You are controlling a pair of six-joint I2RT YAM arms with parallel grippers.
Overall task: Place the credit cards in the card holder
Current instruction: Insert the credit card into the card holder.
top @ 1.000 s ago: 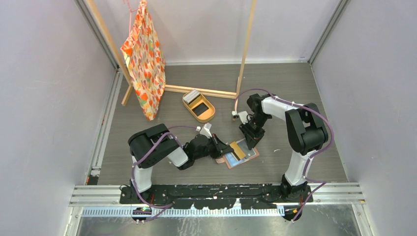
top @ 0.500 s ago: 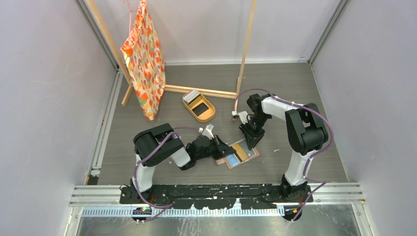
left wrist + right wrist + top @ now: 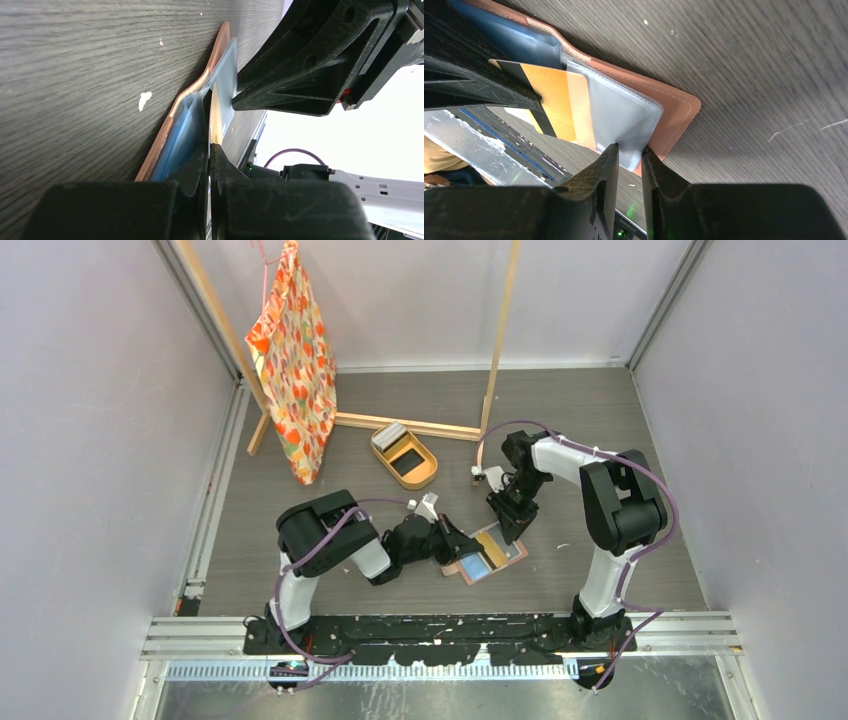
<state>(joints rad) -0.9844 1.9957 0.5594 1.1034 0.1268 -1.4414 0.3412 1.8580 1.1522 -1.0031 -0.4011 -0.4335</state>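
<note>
Far left, back of bench (image 3: 240, 510): orange patterned bag (image 3: 292, 360) hangs from a wooden rack (image 3: 500, 340).

Centre back: oval tan tray (image 3: 432, 468) just in front of the rack's bottom rail. A small stack of credit cards (image 3: 392, 433) lies at its far end.

Centre front: left arm reaches right, low over the bench. Left pincer (image 3: 210, 149) is pressed together on the near end of one orange-gold card (image 3: 555, 97), held edge-on in the left wrist view. The card's far end is partway under the clear sleeve of the card holder (image 3: 674, 107).

Card holder lies open and flat on the bench between the two pincers, salmon-brown leather showing round the rim. Blue shows through the left pocket; the orange card sits in the right pocket.

Right of centre: right arm bends in from the back. Right pincer (image 3: 629, 152) comes down at the holder's right edge. Fingers (image 3: 606, 170) stand a narrow gap apart, with the lip of the clear pocket between them, not nipped.

Both pincer tips are close together over the holder.
</note>
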